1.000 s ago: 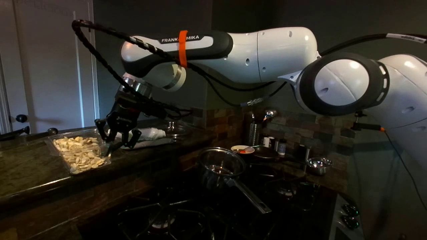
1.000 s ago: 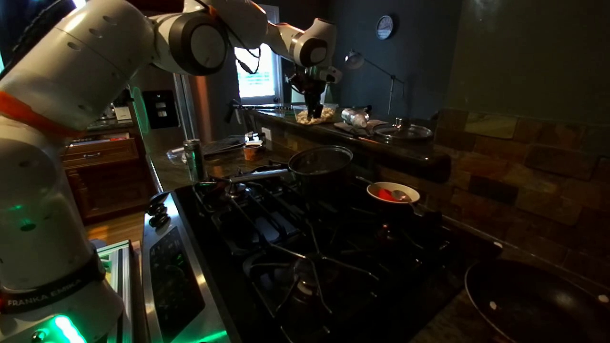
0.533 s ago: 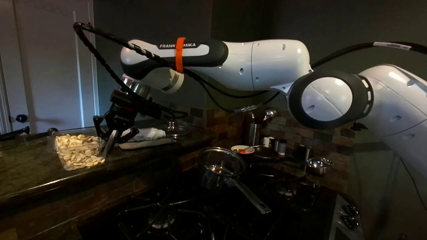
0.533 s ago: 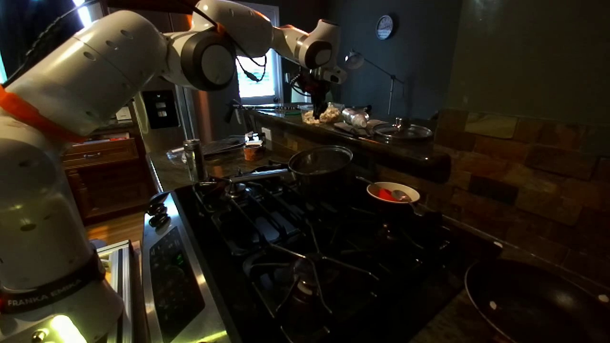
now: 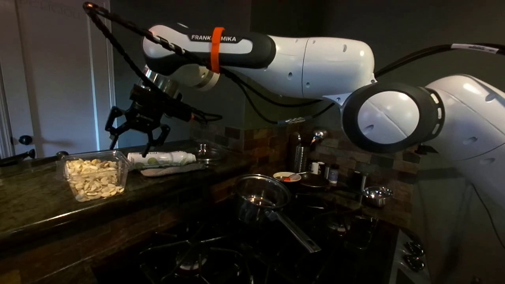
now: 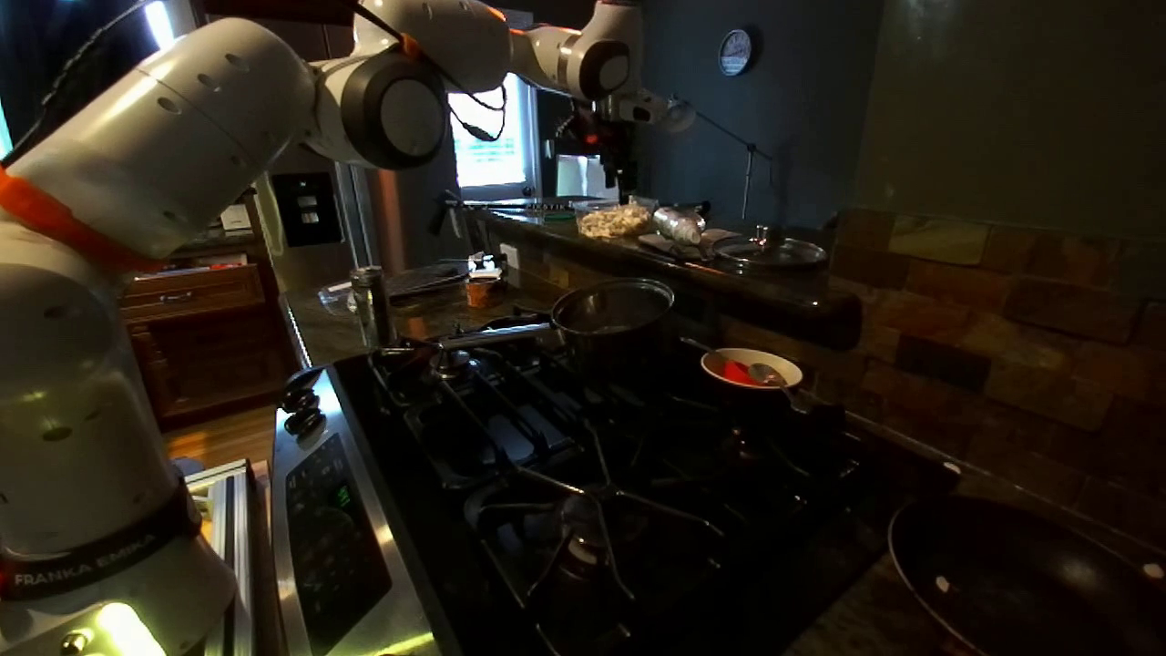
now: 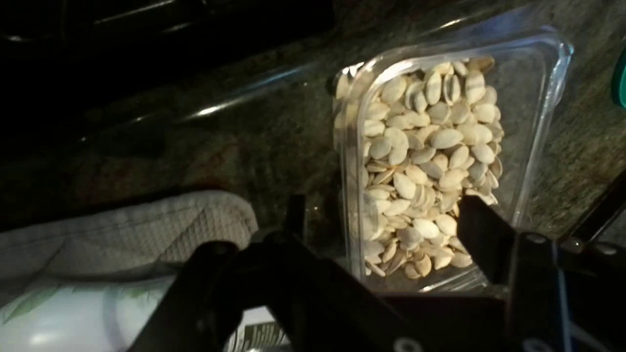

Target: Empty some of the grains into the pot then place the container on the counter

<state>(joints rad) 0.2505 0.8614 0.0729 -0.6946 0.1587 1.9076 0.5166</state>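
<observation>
The container (image 7: pixel 348 161), a clear rectangular plastic tub, rests upright on the dark stone counter (image 5: pixel 31 197). Pale flat grains (image 7: pixel 430 146) cover most of its bottom. My gripper (image 5: pixel 130 146) stands open above the container's edge, and its fingertips hold nothing. In the wrist view one finger (image 7: pixel 484 230) overlaps the grains while the opposite finger (image 7: pixel 295 215) shows over the stone outside the tub's long wall. The shiny pot (image 5: pixel 250 213) sits on the stovetop below the counter, its long handle (image 5: pixel 294 230) pointing away from the counter. Reflections hide what its bottom holds.
Beside the container lie a printed white bottle (image 5: pixel 165 159) and a quilted cloth (image 5: pixel 169 170), with a glass lid (image 5: pixel 203 152) past them. Burner grates (image 5: pixel 189 252) surround the pot. A white bowl (image 6: pixel 751 360) with a spoon and a dark pan (image 6: pixel 1011 583) stand farther along.
My gripper was closed at the container's wall a second ago. The container shifted slightly along the counter and then stayed put; the jaws have since spread and the hand has risen above it.
</observation>
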